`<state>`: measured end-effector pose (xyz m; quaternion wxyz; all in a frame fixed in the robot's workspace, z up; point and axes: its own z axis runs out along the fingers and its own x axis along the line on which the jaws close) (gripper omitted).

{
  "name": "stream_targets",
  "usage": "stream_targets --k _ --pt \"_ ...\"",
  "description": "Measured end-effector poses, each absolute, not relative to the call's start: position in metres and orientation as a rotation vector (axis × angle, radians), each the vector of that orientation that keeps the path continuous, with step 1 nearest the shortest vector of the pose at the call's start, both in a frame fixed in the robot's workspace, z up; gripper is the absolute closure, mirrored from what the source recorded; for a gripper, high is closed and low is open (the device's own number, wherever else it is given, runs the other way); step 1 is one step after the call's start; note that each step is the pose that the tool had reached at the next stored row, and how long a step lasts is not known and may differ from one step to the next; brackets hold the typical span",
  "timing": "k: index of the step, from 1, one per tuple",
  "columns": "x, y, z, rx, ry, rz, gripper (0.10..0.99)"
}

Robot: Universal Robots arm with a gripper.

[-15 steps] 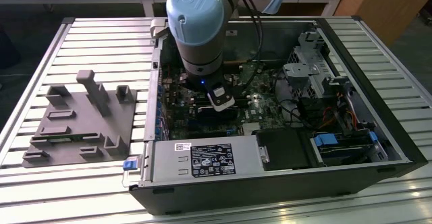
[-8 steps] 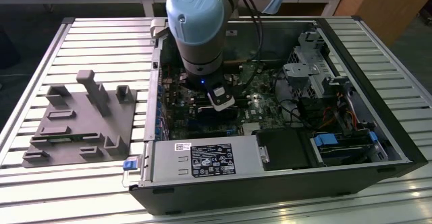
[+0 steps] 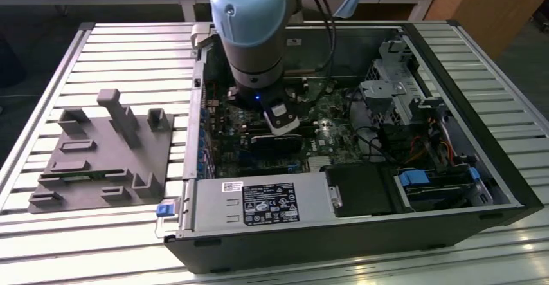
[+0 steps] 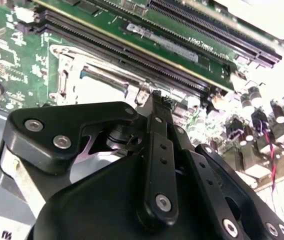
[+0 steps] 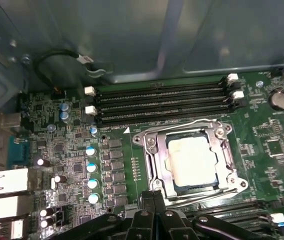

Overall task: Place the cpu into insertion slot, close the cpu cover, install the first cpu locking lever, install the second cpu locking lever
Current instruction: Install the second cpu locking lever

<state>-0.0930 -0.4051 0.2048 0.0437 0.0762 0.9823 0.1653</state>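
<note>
I saw the fingers [image 5: 154, 196] pressed together with nothing between them, right at the edge of the cover [image 5: 154, 162]. The cover lay shut over the chip [image 5: 190, 161], which sat in the slot [image 5: 174, 186] on the green board [image 5: 262, 145].

Silver-grey cpu [image 5: 192, 160], green circuit board [image 5: 72, 165]

Pale-blue arm [image 3: 251, 27], seemingly black jaws.
</note>
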Motion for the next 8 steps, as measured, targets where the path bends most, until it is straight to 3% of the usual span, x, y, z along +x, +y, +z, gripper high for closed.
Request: stream_targets --k 5,8 --pt "-0.0913 -0.4051 0.2144 0.233 3.004 0.498 0.980" --pt "-0.0896 -0.4051 0.2172 0.237 3.008 0.452 0.980"
